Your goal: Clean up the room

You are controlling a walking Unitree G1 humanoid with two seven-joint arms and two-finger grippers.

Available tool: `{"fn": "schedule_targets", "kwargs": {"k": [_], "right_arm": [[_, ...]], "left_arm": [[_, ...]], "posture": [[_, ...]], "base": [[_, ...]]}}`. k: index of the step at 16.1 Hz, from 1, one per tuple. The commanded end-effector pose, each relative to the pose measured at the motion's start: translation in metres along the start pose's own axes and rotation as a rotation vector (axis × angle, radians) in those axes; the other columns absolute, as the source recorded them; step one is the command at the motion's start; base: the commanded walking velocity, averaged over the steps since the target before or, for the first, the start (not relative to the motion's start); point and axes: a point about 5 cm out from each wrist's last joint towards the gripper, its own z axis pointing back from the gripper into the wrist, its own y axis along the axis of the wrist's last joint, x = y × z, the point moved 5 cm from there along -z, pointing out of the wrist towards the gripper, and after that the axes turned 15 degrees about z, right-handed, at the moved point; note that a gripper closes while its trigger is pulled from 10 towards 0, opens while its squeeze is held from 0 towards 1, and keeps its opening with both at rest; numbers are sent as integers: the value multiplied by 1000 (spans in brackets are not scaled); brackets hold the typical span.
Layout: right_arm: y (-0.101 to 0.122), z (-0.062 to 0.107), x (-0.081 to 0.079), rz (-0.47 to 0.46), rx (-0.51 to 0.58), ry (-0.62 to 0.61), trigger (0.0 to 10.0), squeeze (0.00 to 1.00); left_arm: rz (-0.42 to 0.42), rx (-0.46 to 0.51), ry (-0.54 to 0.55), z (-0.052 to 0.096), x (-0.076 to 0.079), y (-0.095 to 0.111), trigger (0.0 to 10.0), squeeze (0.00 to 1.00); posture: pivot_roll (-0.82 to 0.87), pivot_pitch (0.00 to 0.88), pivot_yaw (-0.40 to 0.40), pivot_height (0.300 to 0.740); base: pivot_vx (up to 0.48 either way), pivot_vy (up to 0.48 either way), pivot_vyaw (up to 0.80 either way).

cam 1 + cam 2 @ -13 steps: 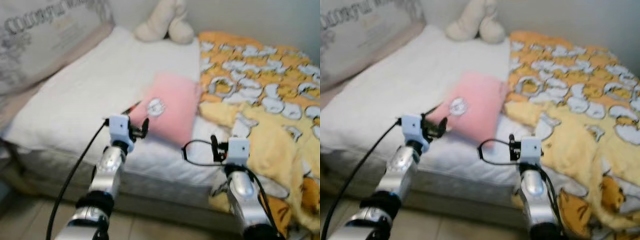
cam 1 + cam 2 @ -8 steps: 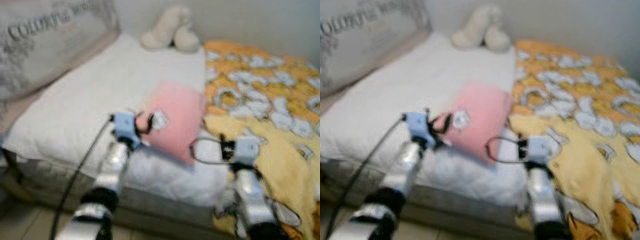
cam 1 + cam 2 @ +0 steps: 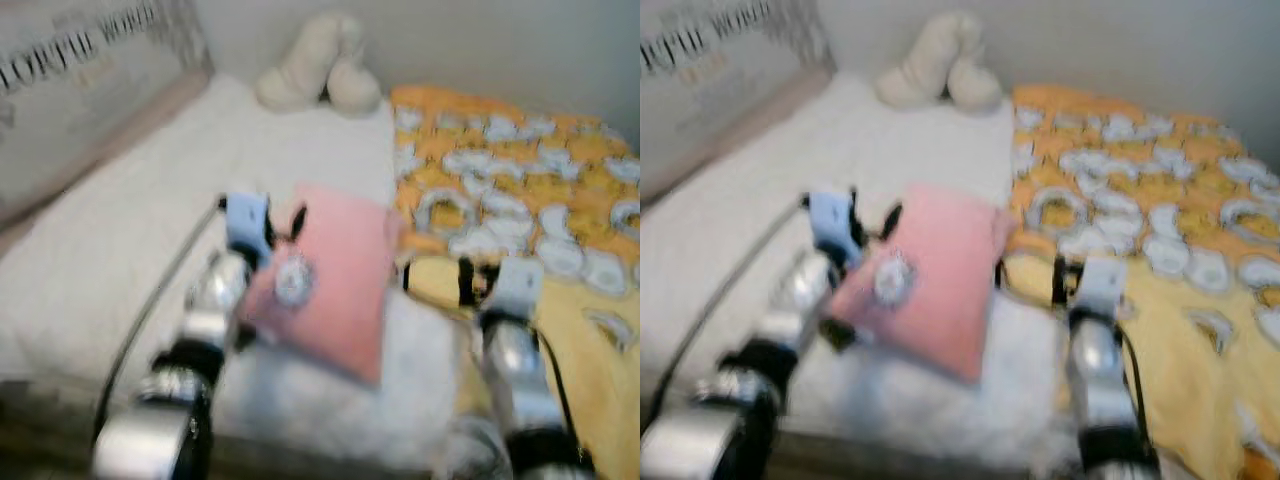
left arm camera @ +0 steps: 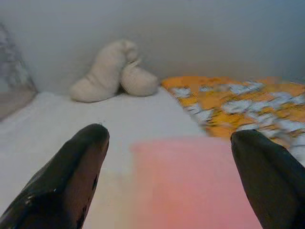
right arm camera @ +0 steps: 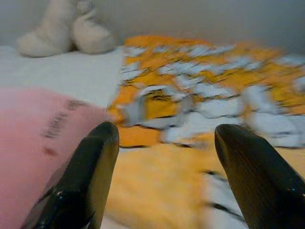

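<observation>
Pink pillow (image 3: 335, 280) is lying on the white bed (image 3: 130, 250) straight ahead between our spread-fingered left gripper (image 4: 167, 186), which we are judging nearer, and equally wide right gripper (image 5: 167, 186).

The pink pillow (image 3: 335, 285) looks like soft matt cloth, with a small round pale patch on it. The white bed cover (image 3: 130, 250) is matt cloth too, a little fluffy at the near edge. The yellow blanket (image 3: 520, 190) is printed cloth with a soft, slightly fuzzy surface. The cream plush toy (image 4: 112, 71) looks like short matt fleece. The 2 arms have shiny silver metal. The fingers of the left gripper (image 4: 176, 176) and the right gripper (image 5: 164, 176) are smooth, glossy black plastic.
</observation>
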Motion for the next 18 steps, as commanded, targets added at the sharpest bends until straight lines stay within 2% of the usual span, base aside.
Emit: {"fn": "schedule_targets", "kwargs": {"k": [1,2,3,4,5,7,8,11,13,15,18], "right_arm": [[-15,-2,-20,-108,-114,117,10000,0],[-23,-2,-25,-154,-167,164,10000,0],[-32,-1,-28,-202,-222,200,10000,0],[-39,0,-30,-233,-266,235,10000,0],[-39,0,-30,-239,-271,241,10000,0],[-35,1,-33,-262,-272,278,10000,0],[-34,1,-31,-295,-279,291,10000,0],[-25,2,-38,-321,-260,339,10000,0],[-25,2,-43,-339,-265,365,10000,0],[-29,4,-71,-354,-286,448,10000,0],[-37,9,-97,-373,-339,509,10000,0]], "left_arm": [[-54,-123,-6,0,-9,-14,10000,0],[-79,-157,-42,-1,-8,-13,10000,0],[-53,-221,-92,-3,-8,-15,10000,0],[-38,-351,-146,-1,-11,-23,10000,0],[-38,-375,-147,-1,-14,-23,10000,0],[23,-407,-192,-2,-12,-17,10000,0],[60,-463,-238,0,-9,-19,10000,0],[51,-544,-290,5,-3,-28,10000,0],[77,-559,-301,4,4,-31,10000,0],[57,-615,-284,5,14,-48,10000,0],[3,-642,-159,8,8,-64,10000,0]], "posture": [[146,0,-14,740],[138,0,-10,740],[143,0,-7,740],[144,0,-5,740],[141,0,-4,740],[136,0,-5,740],[131,0,-6,740],[117,0,-3,740],[120,3,3,740],[132,54,4,740],[129,120,-7,740]], "base": [[0,0,0],[0,0,0],[0,0,0],[0,0,0],[0,0,0],[0,0,0],[0,0,0],[0,0,0],[0,0,0],[0,0,0],[0,0,0]]}}
